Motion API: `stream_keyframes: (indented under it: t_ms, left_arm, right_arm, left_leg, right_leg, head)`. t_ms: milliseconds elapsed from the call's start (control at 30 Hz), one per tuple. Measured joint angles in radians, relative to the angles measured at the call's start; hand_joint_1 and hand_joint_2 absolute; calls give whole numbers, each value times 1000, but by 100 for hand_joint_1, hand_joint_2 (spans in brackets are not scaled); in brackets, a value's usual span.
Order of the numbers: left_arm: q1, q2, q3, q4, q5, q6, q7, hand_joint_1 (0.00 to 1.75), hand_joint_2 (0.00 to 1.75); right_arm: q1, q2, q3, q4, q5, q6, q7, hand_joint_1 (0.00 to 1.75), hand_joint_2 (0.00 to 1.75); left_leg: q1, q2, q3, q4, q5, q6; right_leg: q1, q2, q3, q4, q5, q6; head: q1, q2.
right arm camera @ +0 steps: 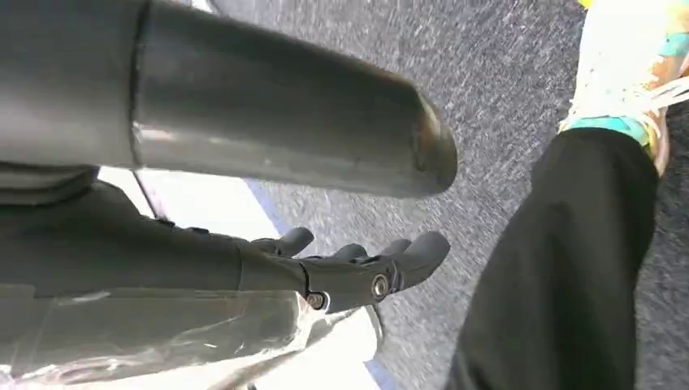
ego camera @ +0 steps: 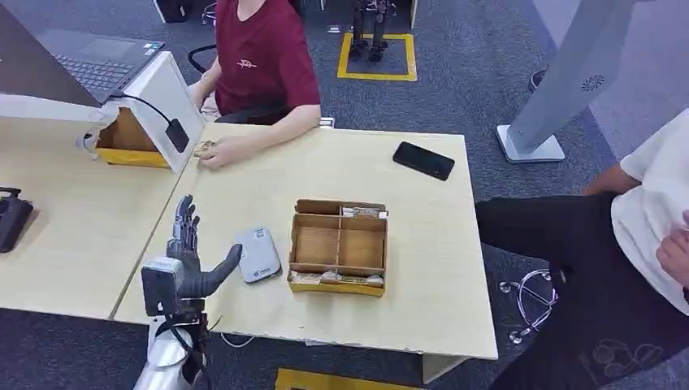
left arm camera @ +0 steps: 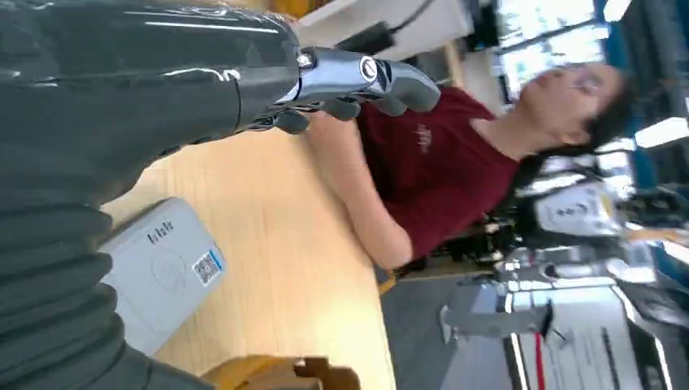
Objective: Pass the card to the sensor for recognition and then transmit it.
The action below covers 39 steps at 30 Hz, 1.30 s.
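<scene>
Fingers [ego camera: 185,221] of left hand [ego camera: 191,256] spread and released, nothing held, thumb reaching toward grey sensor [ego camera: 257,253] just beside it on counter [ego camera: 422,268]. Right hand [right arm camera: 357,268] hanging over carpet, fingers apart, empty. Cards [ego camera: 363,212] standing on edge along near and far sides of cardboard box [ego camera: 339,245], beyond sensor from left hand. Likely risks: knocking sensor askew when reaching across; thin flat card slipping from pinch; person's hand [ego camera: 218,151] near on counter.
</scene>
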Motion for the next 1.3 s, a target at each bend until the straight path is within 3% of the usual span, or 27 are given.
stream_keyframes:
  t_ms: [133,233,467,533,667,833,933,1300]
  left_arm:
    - [110,19,-111,-120,-166,158,-75,0,175]
    - [157,27,-185,-150,-425,330,-62,0,175]
    - [209,-19,-157,-155,-1010,367,-111,0,175]
    - [203,-21,-132,-154,-1122,368,-109,0,175]
    - [180,-16,-101,-141,-1169,368,-88,0,175]
    - [136,5,-117,-73,-1295,368,98,0,175]
    - [99,34,-183,-23,-1298,368,251,0,175]
    - [43,54,-268,102,-1271,368,305,0,175]
  right_arm:
    - [5,-1,-11,0,-4,-2,0,0,0]
    - [5,-1,-16,0,8,-2,3,0,0]
    - [-2,-1,-18,0,39,26,16,0,0]
    - [-9,0,-18,0,53,31,19,0,0]
    - [-21,0,-18,0,66,34,24,0,0]
    - [-27,0,-18,-4,80,44,19,0,0]
    - [-32,0,-18,-4,85,45,21,0,0]
    - [-40,0,-18,-5,96,48,25,0,0]
  left_leg:
    - [0,0,0,0,0,0]
    - [0,0,0,0,0,0]
    - [0,0,0,0,0,1]
    - [0,0,0,0,0,0]
    - [0,0,1,0,1,0]
    - [0,-1,1,0,1,0]
    - [0,-1,1,0,1,0]
    - [0,-1,1,0,1,0]
  right_leg:
    - [0,0,0,0,0,0]
    - [0,0,0,0,0,0]
    - [0,-1,1,0,0,0]
    - [0,-1,1,0,0,0]
    - [0,-1,1,0,0,0]
    - [0,-1,1,0,0,0]
    - [0,-1,1,0,0,0]
    - [0,-1,1,0,0,0]
  head:
    - [0,0]
    - [0,0]
    - [0,0]
    - [0,0]
    - [0,0]
    - [0,0]
    - [0,0]
    - [0,0]
